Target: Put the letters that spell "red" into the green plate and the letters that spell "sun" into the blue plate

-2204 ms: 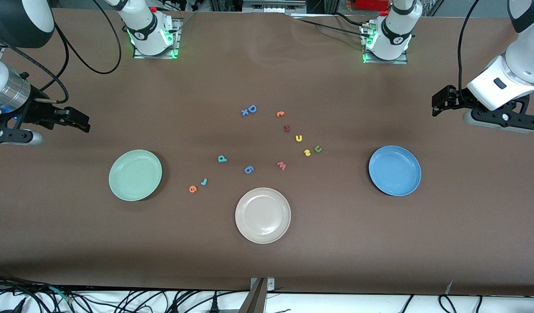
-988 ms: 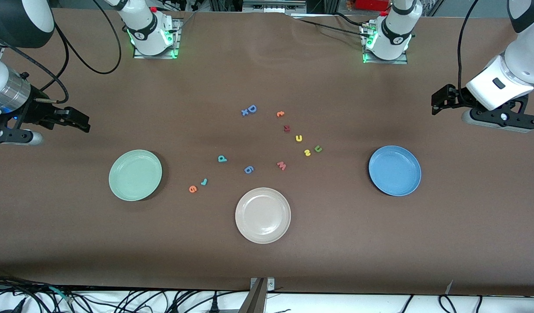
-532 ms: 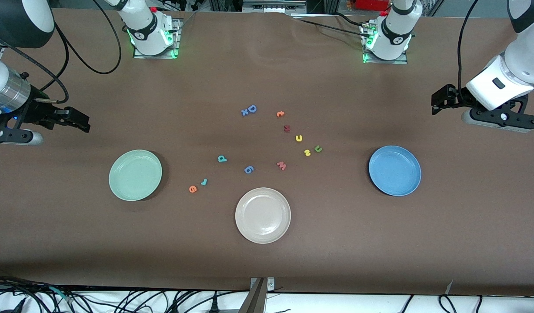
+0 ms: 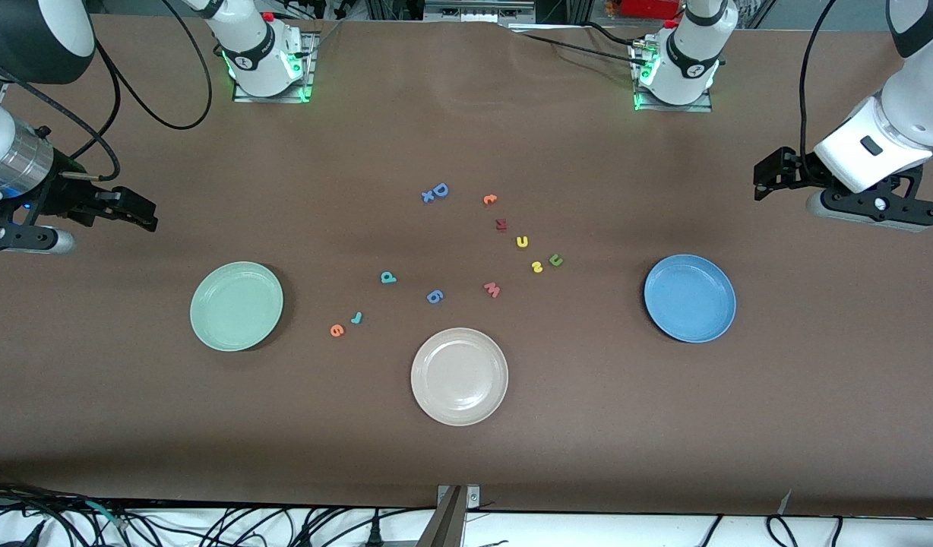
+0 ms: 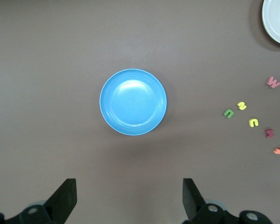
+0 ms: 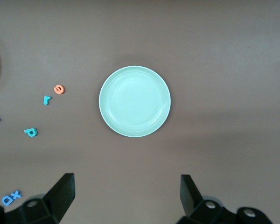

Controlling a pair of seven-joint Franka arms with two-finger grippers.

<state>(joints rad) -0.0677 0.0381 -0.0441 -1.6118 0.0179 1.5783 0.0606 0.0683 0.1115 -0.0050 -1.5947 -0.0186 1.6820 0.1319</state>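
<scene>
Both arms wait with jaws spread and holding nothing: the left gripper (image 4: 764,182) hangs over bare table near the blue plate (image 4: 690,298), the right gripper (image 4: 136,213) near the green plate (image 4: 236,305). The orange e (image 4: 336,330), teal r (image 4: 356,317), teal d (image 4: 388,278), yellow s (image 4: 537,267), yellow u (image 4: 522,241) and green n (image 4: 555,260) lie mid-table between the plates, well apart from either gripper

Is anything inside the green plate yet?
No. The green plate shows a bare, plain inside in the front and right wrist views. The orange "e", teal "r" and teal "d" lie on the table beside it. What's under the plate is covered.
</scene>
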